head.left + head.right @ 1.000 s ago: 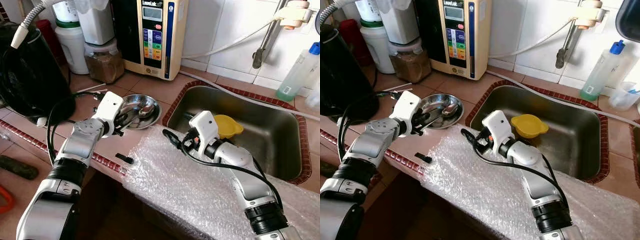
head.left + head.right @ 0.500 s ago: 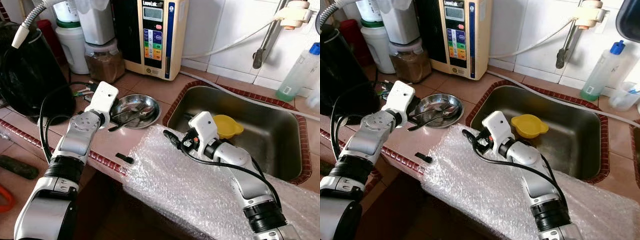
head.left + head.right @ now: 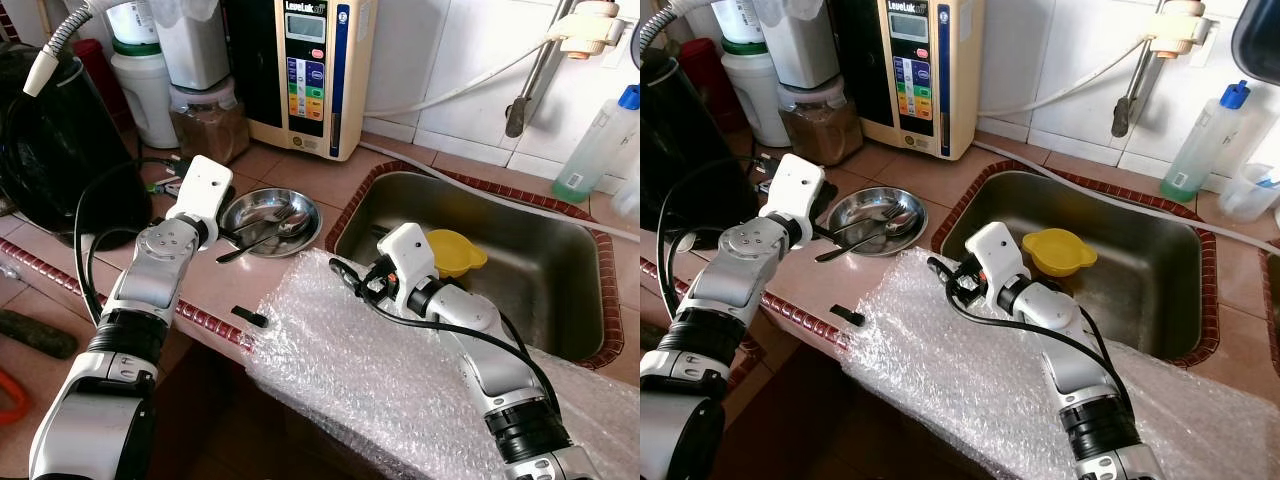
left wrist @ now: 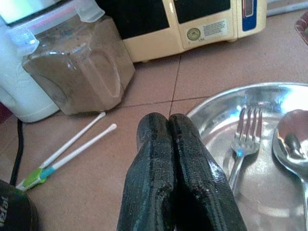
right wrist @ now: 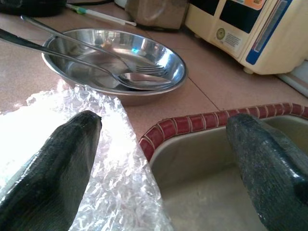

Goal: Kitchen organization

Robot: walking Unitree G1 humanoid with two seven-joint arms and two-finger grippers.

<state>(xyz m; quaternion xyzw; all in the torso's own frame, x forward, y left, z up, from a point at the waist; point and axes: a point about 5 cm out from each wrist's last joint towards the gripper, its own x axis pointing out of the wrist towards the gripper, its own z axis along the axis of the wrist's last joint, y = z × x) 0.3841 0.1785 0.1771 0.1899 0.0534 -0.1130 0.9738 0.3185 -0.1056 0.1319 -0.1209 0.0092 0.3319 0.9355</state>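
The sink holds a yellow bowl. On the counter, the steel dish carries a fork and spoon, handles pointing toward the left gripper, clenched empty, nearer. The right gripper gapes over bubble wrap.

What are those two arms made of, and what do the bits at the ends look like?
Both arms are silver metal tubes with black ribbed joint bands and white boxy wrist housings. A loose black cable loops along each. The left gripper and the right gripper each end in two long black fingers with a finely textured, rubbery-looking surface and rounded tips.
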